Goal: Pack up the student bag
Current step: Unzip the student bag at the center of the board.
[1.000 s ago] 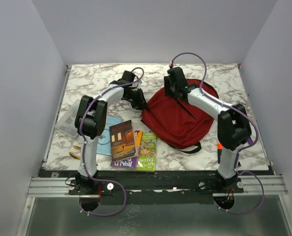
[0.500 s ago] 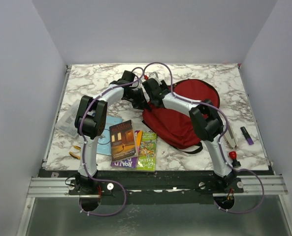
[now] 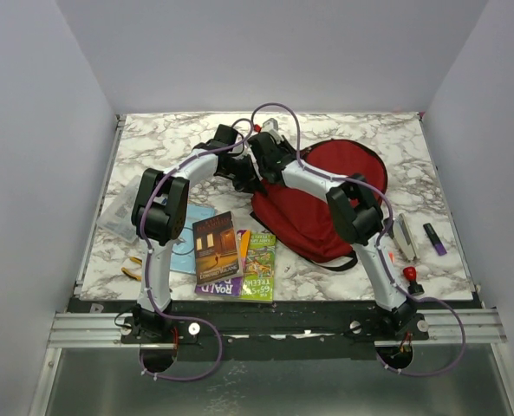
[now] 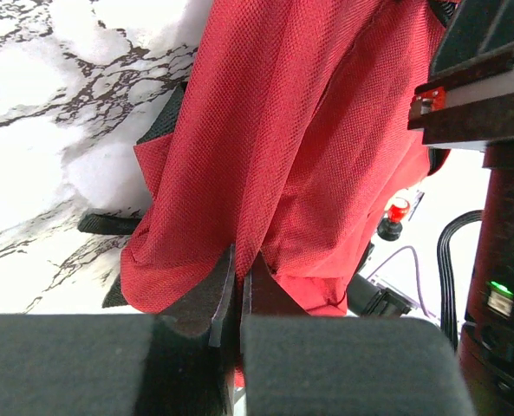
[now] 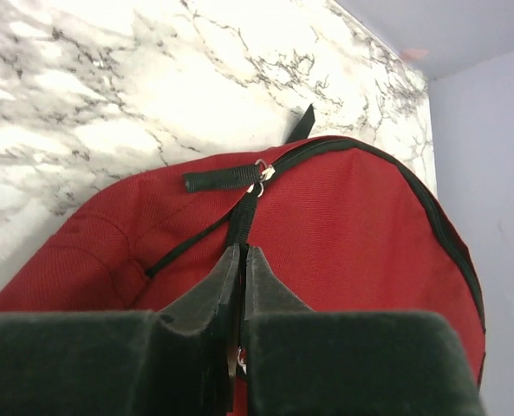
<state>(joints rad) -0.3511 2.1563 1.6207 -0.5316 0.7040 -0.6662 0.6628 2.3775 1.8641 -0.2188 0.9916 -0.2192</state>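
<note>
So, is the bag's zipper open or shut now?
Shut, as far as visible: the black zipper runs unbroken along the top of the student bag, no gap.

The top camera hangs above and behind the arm bases at 6 o'clock, tilted down toward 12, taking in the whole surface. Each wrist camera sits right behind its claw, left claw and right claw, very close on the bag. All three views share the bag.
</note>
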